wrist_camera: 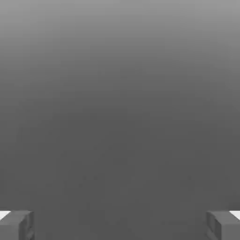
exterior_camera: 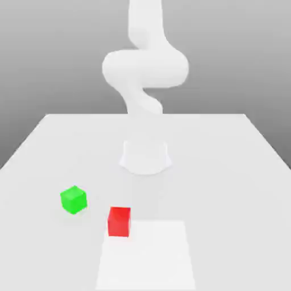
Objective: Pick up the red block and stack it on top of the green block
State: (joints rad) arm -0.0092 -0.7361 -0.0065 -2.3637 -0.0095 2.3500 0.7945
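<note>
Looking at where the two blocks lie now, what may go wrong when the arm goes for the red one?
1. The red block sits close to the green block, apart but near; wide-open fingers might nudge the green one while descending.
2. The red block looks square to the table, but a misaligned grasp may catch corners and slip.
3. A shifted green block would probably spoil the stack.
</note>
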